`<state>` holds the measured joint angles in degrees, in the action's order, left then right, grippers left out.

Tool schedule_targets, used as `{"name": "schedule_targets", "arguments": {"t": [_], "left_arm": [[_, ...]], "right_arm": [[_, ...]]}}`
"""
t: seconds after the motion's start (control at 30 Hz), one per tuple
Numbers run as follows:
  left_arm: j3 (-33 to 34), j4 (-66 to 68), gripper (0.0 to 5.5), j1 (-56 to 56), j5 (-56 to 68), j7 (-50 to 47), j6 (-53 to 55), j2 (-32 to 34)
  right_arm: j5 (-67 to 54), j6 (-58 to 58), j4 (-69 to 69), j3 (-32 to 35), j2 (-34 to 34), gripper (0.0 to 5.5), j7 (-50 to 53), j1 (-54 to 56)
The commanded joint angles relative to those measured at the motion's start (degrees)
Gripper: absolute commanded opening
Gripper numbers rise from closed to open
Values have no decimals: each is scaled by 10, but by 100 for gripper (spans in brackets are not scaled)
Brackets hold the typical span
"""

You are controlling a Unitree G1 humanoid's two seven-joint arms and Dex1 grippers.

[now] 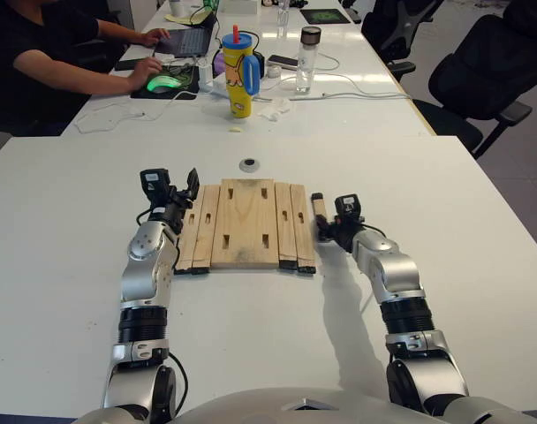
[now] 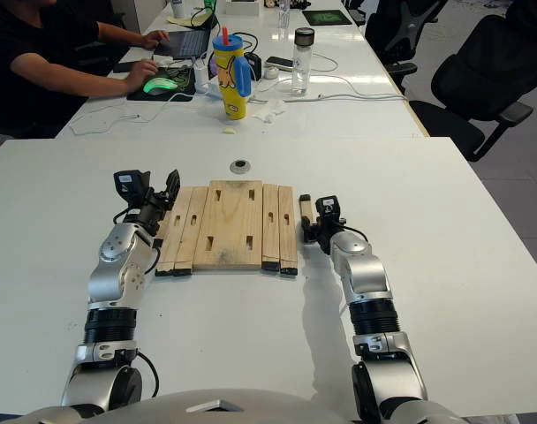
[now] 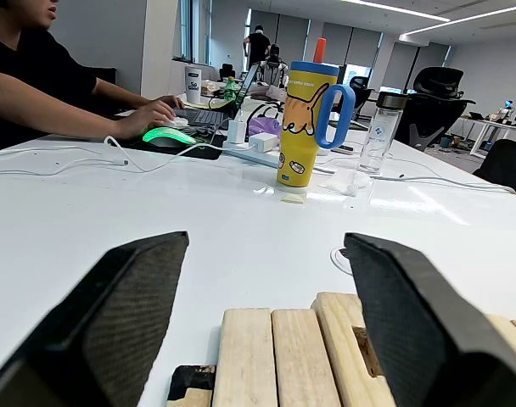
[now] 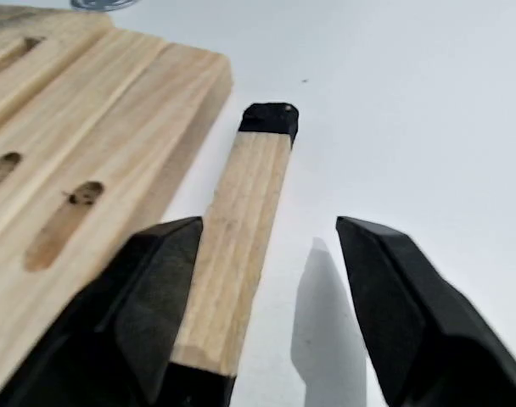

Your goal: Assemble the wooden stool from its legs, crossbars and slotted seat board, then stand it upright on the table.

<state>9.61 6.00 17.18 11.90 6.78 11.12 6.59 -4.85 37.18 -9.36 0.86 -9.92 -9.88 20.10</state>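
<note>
Wooden stool parts lie flat in a row at the middle of the white table (image 1: 65,221). The slotted seat board (image 1: 245,223) is in the centre, with the left slats (image 1: 198,228) and the right slats (image 1: 293,225) packed against its sides. A short black-tipped bar (image 1: 319,212) lies just beside the row, toward the table's right edge. The right gripper (image 4: 271,225) has its fingers spread astride that bar's near end, not clamped. The left gripper (image 3: 266,246), fingers spread wide, is over the far end of the left slats.

The pale slotted wooden seat board (image 1: 248,221) is lying between narrower wooden slats (image 1: 198,228), a short black-tipped bar (image 1: 320,212) just right.
</note>
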Motion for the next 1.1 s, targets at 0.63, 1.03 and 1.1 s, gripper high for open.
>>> {"name": "schedule_targets", "arguments": {"t": [0.63, 1.03, 1.1], "left_arm": [[-9, 6, 345, 14, 1, 6, 9, -3], [-2, -60, 345, 93, 194, 119, 177, -25], [26, -70, 345, 115, 279, 128, 240, -29]], "right_arm": [[4, 54, -37, -14, 18, 222, 15, -15], [-40, -231, 66, 38, 51, 130, 2, 7], [-54, -260, 82, 12, 50, 130, -46, -1]]}}
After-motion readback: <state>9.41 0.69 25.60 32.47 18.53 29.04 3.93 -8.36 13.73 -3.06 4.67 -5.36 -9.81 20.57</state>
